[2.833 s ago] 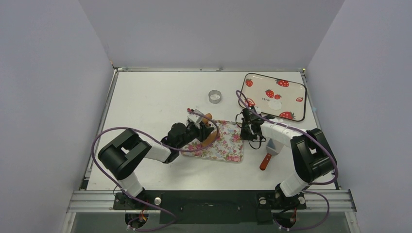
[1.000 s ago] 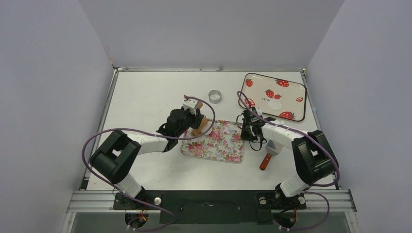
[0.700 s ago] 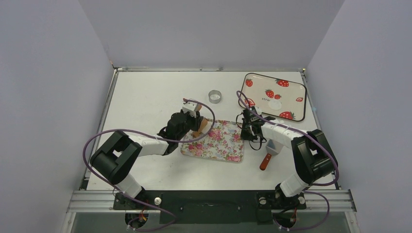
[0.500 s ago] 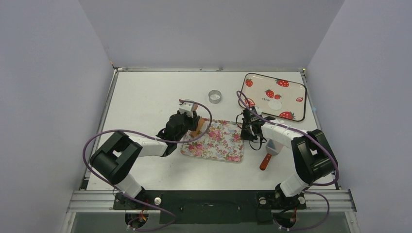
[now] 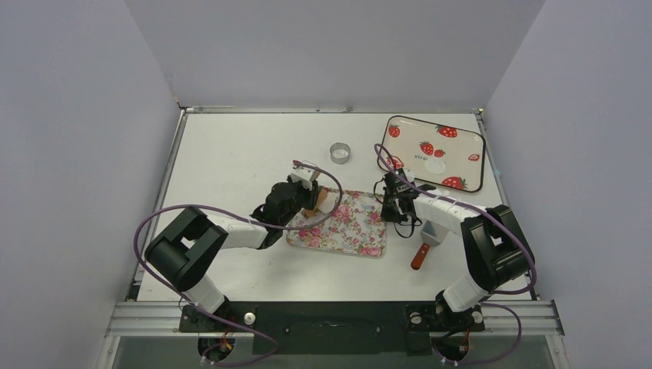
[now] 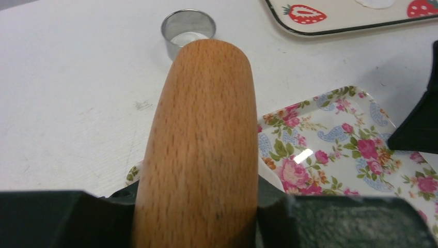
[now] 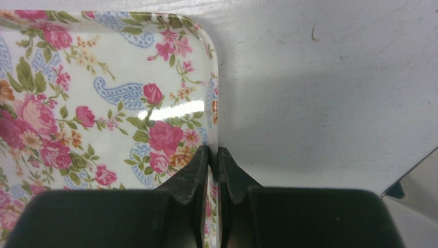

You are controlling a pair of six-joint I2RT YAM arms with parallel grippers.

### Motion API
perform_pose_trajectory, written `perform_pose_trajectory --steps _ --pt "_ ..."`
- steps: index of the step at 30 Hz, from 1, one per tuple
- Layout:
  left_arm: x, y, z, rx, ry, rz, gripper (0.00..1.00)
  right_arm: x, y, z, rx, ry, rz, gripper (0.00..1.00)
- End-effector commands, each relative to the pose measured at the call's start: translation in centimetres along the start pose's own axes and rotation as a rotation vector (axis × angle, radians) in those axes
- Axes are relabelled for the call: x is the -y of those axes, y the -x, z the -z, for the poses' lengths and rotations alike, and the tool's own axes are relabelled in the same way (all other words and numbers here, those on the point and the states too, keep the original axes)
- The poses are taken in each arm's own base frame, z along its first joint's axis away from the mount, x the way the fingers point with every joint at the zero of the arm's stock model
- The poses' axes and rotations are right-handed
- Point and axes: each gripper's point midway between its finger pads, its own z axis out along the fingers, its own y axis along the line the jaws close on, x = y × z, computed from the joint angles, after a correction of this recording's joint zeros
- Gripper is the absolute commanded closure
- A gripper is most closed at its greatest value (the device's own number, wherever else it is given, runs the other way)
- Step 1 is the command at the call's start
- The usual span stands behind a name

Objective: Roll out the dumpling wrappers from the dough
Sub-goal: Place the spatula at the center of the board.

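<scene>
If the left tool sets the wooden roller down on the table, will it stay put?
Probably not: the wooden roller looks smooth and round, so it would likely roll on the table. It looks like stiff solid wood, unlikely to flex.

Bright, even overhead light filled every view, with soft shadows. White glare spots sat on the floral tray [image 7: 103, 93] in both wrist views. The wooden roller [image 6: 201, 155] and the right end effector [image 7: 213, 151] looked slightly blurred close up.

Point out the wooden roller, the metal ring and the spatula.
wooden roller [image 6: 201, 144], left wrist view, middle of its barrel.
metal ring [image 6: 169, 44], left wrist view, its near outer wall.
spatula [image 5: 420, 256], top view, its red handle.
</scene>
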Motion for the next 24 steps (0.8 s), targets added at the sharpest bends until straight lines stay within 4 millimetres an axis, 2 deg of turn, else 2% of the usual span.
perform_pose_trajectory --steps 1,7,10,16,18,21,24 --pt "5.5 -9.5 2.7 -0.356 -0.239 -0.015 1.0 2.0 -1.0 -0.8 -0.026 -0.079 0.012 1.0" --pt "6.2 -14.0 5.2 -0.474 -0.254 0.011 1.0 2.3 -0.6 -0.1 -0.003 -0.086 0.017 1.0" --pt "7.0 -14.8 5.9 -0.478 -0.262 0.011 1.0 2.6 -1.1 -0.2 -0.01 -0.086 0.016 1.0" --pt "6.2 -16.2 6.4 -0.504 -0.229 -0.024 1.0 2.9 -1.3 -0.1 -0.006 -0.085 0.013 1.0" --pt "6.4 -15.8 6.2 -0.502 -0.252 -0.053 1.0 3.1 -1.5 -0.1 -0.003 -0.085 0.009 1.0" --pt "8.3 -13.6 5.2 -0.477 -0.337 -0.093 1.0 3.1 -1.6 -0.1 -0.005 -0.082 0.003 1.0" --pt "10.8 -9.5 3.6 -0.411 -0.427 -0.087 1.0 3.0 -1.4 -0.1 -0.002 -0.078 0.002 1.0"
